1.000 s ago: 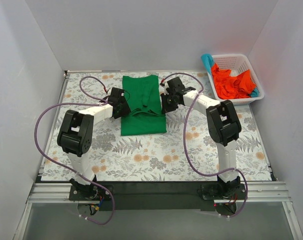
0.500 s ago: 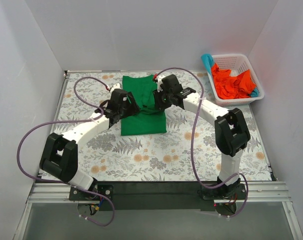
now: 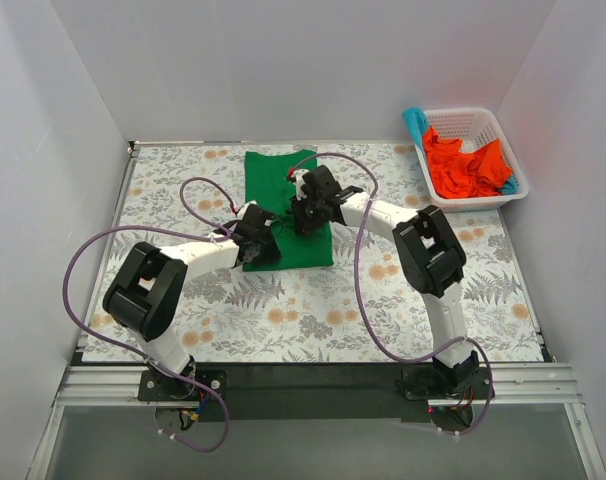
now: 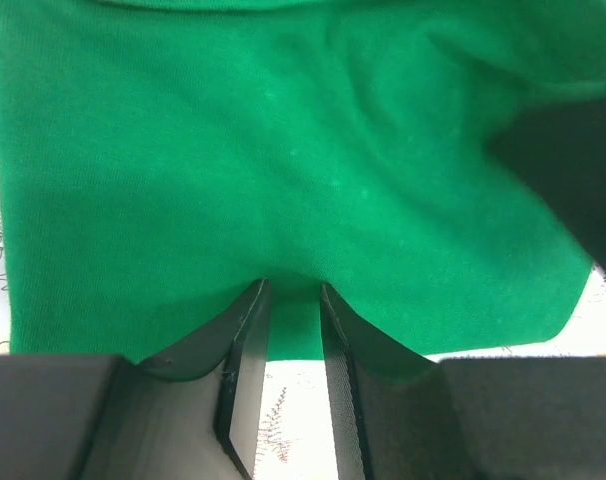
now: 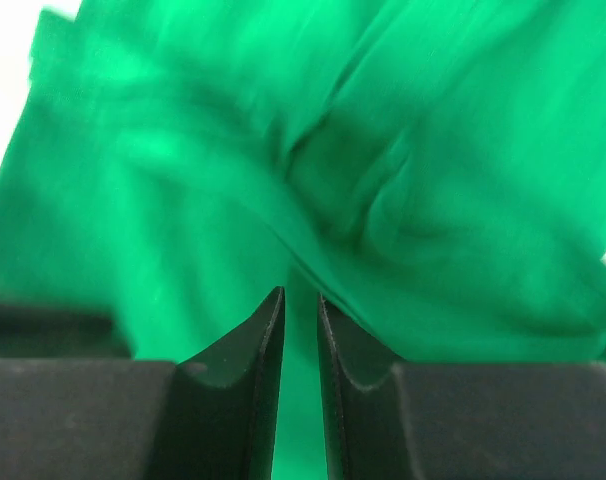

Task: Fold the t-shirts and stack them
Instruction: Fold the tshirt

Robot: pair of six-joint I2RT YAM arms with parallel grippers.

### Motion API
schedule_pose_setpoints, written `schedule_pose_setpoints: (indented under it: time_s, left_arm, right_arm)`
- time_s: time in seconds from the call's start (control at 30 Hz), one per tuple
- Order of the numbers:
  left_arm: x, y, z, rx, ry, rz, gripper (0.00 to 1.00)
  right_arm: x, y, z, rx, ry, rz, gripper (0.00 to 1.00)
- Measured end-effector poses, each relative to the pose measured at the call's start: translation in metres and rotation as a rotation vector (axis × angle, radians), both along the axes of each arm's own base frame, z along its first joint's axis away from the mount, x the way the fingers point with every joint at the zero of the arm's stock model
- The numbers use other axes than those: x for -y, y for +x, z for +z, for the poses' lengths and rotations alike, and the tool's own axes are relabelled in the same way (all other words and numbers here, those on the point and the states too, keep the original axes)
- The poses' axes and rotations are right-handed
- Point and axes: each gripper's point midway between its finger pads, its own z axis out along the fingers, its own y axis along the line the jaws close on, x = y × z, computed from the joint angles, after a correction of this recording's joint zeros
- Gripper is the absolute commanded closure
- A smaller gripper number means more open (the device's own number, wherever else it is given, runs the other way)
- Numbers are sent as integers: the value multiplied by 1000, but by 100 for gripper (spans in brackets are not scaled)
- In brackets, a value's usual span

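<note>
Top view: a desk under a fern-and-flower cover stands between plain white walls. At its far right corner sits a white lattice basket with orange shirts heaped in it and a teal shirt draped over its far left rim. The green shirt lies at far centre of the desk. The left end effector is at its near left edge, and the right end effector is over its middle. A second ago both stood at the shirt's sides, further apart. The shirt and basket have kept their places.

Left wrist view: the green shirt fills the picture. The left end effector is narrow, and the shirt's near hem is in view between its fingers, with the desk showing below.

Right wrist view: the picture is blurred. The right end effector is narrow over the rumpled green shirt, with green in the gap. I cannot tell whether it grips.
</note>
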Motion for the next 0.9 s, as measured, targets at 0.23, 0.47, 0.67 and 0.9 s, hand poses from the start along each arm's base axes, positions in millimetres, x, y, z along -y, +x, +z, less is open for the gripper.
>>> schedule_pose_setpoints:
  time_s: [0.23, 0.47, 0.67, 0.9]
  left_arm:
    - [3, -22, -1, -24, -73, -5, 75]
    - [-2, -72, 8, -93, -114, -42, 56]
    - [-12, -52, 40, -14, -138, 16, 58]
    - [-47, 6, 35, 17, -150, 153, 73]
  right_arm:
    - [8, 61, 4, 42, 46, -78, 74]
    - [36, 57, 33, 48, 94, -104, 68]
    - [31, 3, 82, 24, 239, -11, 67]
    - [23, -7, 77, -71, 376, 57, 67]
